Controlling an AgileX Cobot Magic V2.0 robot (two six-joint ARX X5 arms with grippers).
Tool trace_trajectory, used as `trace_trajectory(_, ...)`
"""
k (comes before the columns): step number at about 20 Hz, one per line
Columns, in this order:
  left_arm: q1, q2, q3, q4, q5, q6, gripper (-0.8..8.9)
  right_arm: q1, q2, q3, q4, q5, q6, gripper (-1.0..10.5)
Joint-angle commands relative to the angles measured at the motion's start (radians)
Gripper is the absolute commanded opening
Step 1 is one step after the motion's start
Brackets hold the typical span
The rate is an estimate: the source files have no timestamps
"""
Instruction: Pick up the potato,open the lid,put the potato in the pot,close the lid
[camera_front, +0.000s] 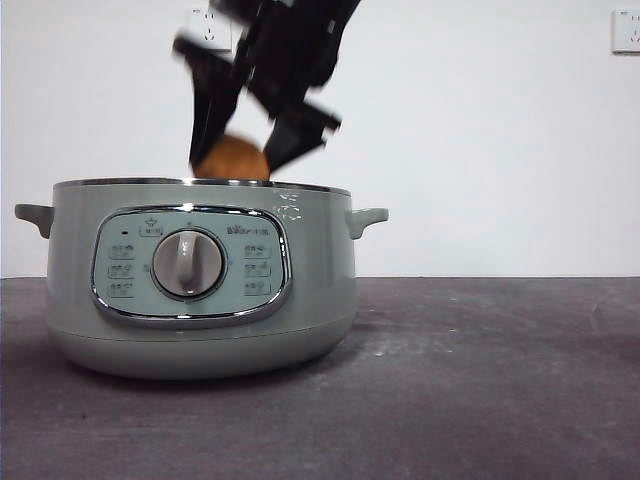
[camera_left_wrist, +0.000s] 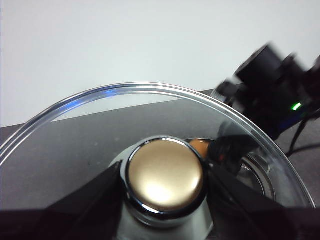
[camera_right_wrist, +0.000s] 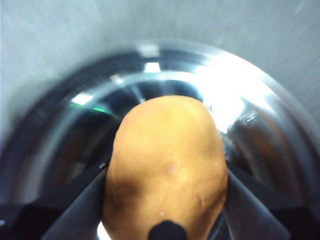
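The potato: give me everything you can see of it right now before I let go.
The potato is an orange-brown oval with matte, slightly rough skin and a few faint darker marks. The right gripper is shut on it, a black jaw pressed to each side. It hangs just above the open rim of the pot, its lower part hidden behind that rim in the front view. The right wrist view shows the shiny metal inner bowl directly beneath it. Nothing else touches it.

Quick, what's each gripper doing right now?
Left gripper: shut on the lid, by its knob.
Right gripper: shut on the potato, over the open pot.
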Motion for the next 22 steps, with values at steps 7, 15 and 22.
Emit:
trace_trajectory(7,0.0,-0.009,0.009,0.041,-0.029,0.009,-0.09,0.035,0.129,0.005,-0.032,0.046,-0.066,-0.1)
trace_trajectory(15,0.0,0.017,0.009,0.017,-0.029,0.009,-0.09,0.038,0.153,0.005,-0.072,0.05,-0.09,2.2)
trace_trajectory(22,0.0,0.074,0.009,0.007,-0.026,0.009,-0.09,0.037,0.103,0.005,-0.074,0.052,-0.067,4.2)
